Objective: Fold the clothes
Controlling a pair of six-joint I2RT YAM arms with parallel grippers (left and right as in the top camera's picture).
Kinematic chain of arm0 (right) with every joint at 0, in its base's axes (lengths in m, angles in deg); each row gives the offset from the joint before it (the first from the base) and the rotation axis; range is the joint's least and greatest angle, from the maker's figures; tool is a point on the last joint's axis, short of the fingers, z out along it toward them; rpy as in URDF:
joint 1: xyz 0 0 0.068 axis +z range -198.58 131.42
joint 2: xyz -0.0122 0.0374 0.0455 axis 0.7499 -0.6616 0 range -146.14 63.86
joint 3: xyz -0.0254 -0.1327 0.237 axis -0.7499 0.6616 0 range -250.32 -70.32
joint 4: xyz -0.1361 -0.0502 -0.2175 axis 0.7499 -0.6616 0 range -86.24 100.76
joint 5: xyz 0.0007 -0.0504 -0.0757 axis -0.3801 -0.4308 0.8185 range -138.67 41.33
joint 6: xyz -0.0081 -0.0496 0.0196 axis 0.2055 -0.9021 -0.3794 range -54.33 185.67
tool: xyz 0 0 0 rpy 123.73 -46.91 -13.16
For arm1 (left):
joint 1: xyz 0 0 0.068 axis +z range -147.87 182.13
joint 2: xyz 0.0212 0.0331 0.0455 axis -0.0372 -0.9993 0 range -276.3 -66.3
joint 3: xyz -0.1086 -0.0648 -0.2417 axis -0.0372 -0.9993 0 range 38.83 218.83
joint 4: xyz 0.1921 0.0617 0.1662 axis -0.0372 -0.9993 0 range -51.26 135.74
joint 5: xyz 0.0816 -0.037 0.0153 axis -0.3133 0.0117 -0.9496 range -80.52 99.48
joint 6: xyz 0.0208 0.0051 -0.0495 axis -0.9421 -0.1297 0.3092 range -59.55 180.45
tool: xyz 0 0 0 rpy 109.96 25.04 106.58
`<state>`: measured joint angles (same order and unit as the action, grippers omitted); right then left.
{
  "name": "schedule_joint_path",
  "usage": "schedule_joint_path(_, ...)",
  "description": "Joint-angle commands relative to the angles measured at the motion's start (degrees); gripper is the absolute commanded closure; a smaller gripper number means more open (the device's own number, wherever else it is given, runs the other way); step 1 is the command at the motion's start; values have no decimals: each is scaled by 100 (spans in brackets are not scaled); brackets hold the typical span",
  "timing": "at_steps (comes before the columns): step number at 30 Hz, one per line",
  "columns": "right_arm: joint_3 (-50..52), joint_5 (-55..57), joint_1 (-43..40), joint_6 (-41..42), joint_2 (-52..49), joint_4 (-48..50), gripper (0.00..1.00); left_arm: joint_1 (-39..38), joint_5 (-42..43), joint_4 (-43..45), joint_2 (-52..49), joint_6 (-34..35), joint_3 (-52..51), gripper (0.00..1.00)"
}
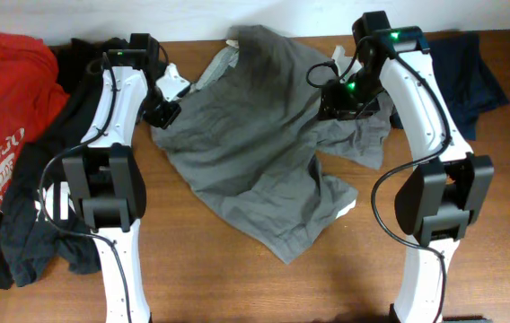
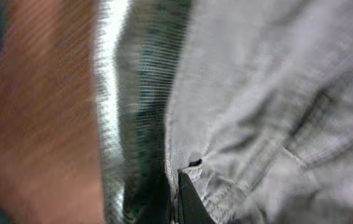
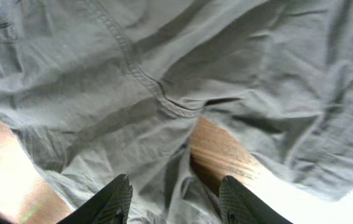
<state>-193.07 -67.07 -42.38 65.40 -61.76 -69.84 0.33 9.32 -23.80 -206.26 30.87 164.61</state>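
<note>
At the bottom edge of the right wrist view, the right gripper [image 3: 176, 202] had its two fingers [image 3: 115, 200] spread wide apart. Crumpled cloth of the shorts [image 3: 164, 68] lay between and beyond them. A wedge of the wooden desk [image 3: 220, 152] showed through a gap in the fabric at centre right.

The left wrist view was blurred. Two dark fingertips [image 2: 191, 200] sat together at bottom centre against a gathered seam of the shorts, with bare desk filling the left side. The left gripper [image 1: 162, 113] was closed.

From overhead, the lower part of the frame was bare desk between the two arm bases. The grey shorts lay rumpled across the centre, one leg reaching toward lower centre and the waistband toward the top edge. A black tee [image 1: 44, 193] was heaped at lower left, running up the left side. The left gripper was at the shorts' left edge and the right gripper over their upper right part. At upper left lay a red tee [image 1: 13, 85], and at upper right a navy garment [image 1: 470, 76].
</note>
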Motion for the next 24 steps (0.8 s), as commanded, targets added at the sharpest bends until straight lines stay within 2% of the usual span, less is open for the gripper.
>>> schedule_joint_path(1, -44, 103, -94, -22, 632, -251, 49, 328, -476, -107, 92, 1871, 87, 99)
schedule_joint_path(3, -44, 103, -138, 72, 710, -564, 49, 516, -33, -216, 122, 2754, 87, 100)
schedule_joint_path(7, -22, 101, -116, 72, 723, -1235, 51, 846, 1388, -221, 122, 2876, 87, 100)
schedule_joint_path(14, -15, 109, 240, 122, 870, -1558, 58, 861, 1388, -164, 120, 2780, 85, 99)
schedule_joint_path(20, 81, 1290, 883, 1335, 1672, -1672, 58, 857, 1392, -96, 120, 2752, 85, 99)
schedule_joint_path(24, 627, 1718, 1360, 2144, 2319, -1650, 52, 857, 1390, -50, 120, 2697, 85, 99)
